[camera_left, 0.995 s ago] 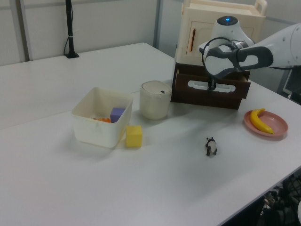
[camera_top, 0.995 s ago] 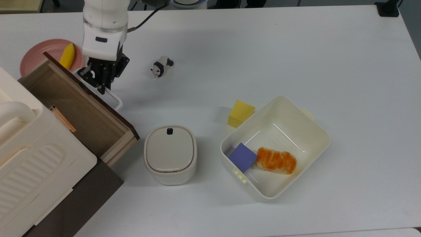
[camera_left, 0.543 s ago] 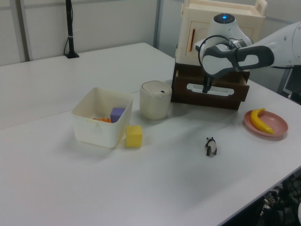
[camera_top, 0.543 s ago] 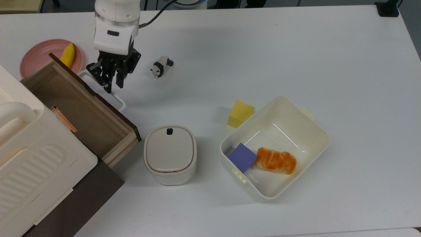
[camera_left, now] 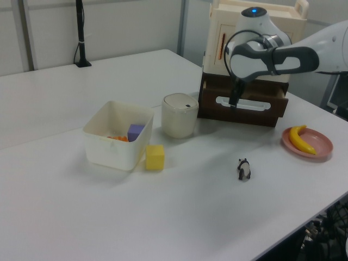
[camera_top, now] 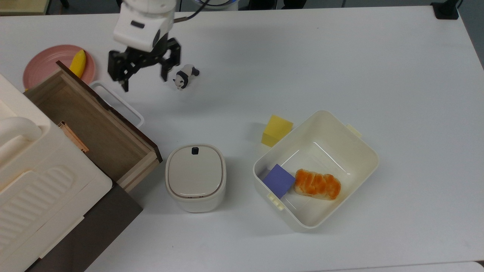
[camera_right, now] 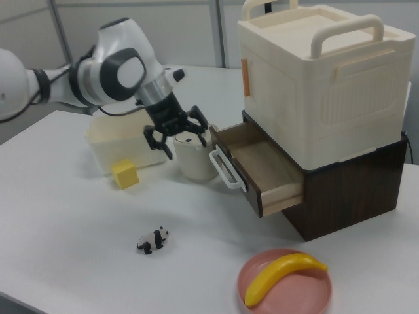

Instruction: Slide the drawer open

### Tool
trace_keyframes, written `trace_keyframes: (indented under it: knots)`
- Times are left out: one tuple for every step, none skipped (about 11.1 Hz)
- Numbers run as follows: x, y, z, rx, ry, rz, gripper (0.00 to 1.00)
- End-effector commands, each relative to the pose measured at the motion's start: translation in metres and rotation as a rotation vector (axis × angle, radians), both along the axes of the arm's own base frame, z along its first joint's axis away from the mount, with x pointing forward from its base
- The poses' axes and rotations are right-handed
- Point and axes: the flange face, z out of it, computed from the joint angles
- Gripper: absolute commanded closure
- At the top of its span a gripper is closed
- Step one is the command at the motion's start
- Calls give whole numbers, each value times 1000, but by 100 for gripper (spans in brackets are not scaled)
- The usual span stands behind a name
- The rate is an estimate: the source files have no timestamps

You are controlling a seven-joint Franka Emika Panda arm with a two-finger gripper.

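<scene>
The drawer (camera_top: 90, 124) stands pulled out from the dark brown cabinet at the top view's left, its pale wood inside bare. Its white loop handle (camera_top: 118, 102) is free. My gripper (camera_top: 145, 81) hangs open above the table, just off the handle's far end, between the drawer and a toy panda; nothing is between its fingers. In the right view the gripper (camera_right: 175, 136) is spread wide to the left of the drawer (camera_right: 262, 167) and its handle (camera_right: 222, 168). In the left view the drawer front (camera_left: 242, 103) shows under the arm.
A toy panda (camera_top: 185, 75) lies close to the gripper. A pink plate (camera_top: 39, 62) with a banana (camera_top: 77, 63) sits behind the drawer. A lidded cream bin (camera_top: 195, 177), a yellow block (camera_top: 277, 130) and a cream tub (camera_top: 363, 149) stand mid-table. A cream ridged case (camera_top: 38, 196) tops the cabinet.
My gripper has let go of the white handle, lifted away toward the top view's upper right and spread its fingers wide. The drawer slid out slightly, then stayed put.
</scene>
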Motion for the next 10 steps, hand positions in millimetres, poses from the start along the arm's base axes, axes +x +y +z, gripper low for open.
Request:
trace_keyframes:
  knots:
    - [-29, 36, 30, 130, 47, -217, 0]
    - [-35, 53, 42, 173, 89, -275, 0]
    - [-40, 62, 54, 189, 121, -347, 0]
    - [-43, 70, 56, 194, 135, -407, 0]
    - [-47, 75, 64, 215, 118, -449, 0]
    - [-51, 79, 72, 264, 118, -459, 0]
    - [-53, 80, 79, 311, 115, -464, 0]
    - [-56, 76, 88, 323, 99, -479, 0]
    - [-62, 73, 95, 323, 104, -486, 0]
    - [-65, 71, 100, 319, 112, -491, 0]
